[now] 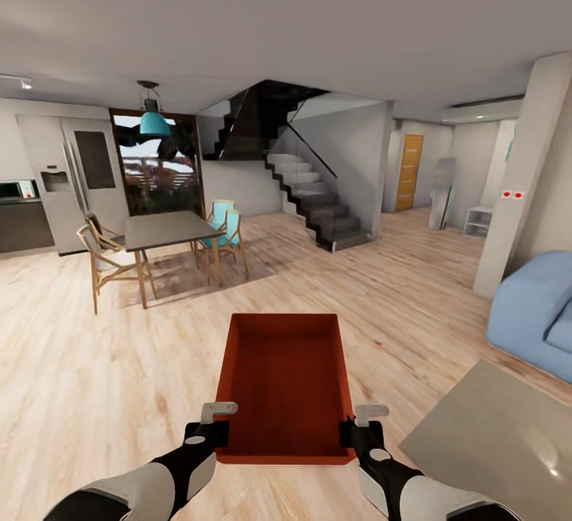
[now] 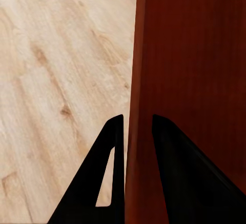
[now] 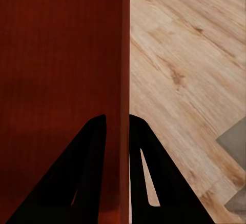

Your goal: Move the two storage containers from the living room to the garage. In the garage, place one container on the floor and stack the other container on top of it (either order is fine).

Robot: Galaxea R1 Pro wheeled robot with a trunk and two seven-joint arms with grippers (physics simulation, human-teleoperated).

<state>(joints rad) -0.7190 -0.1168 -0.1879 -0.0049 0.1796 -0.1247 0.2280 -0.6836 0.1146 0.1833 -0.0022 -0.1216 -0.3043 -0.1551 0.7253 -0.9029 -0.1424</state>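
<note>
One orange-red storage container (image 1: 286, 382) is held up in front of me over the light wood floor, open side up and with nothing in it. My left gripper (image 1: 213, 432) is shut on its left wall, the black fingers (image 2: 110, 172) straddling the red wall (image 2: 179, 80). At the opposite side my right gripper (image 1: 353, 432) is shut on the right wall (image 3: 61, 55), one finger (image 3: 148, 183) on each face. The second container is out of view.
A dining table (image 1: 167, 229) with chairs stands ahead left, a staircase (image 1: 314, 203) ahead centre, a blue sofa (image 1: 536, 314) at right. A grey tabletop (image 1: 492, 441) lies close on my right. A pillar (image 1: 524, 179) and an orange door (image 1: 410, 173) lie beyond.
</note>
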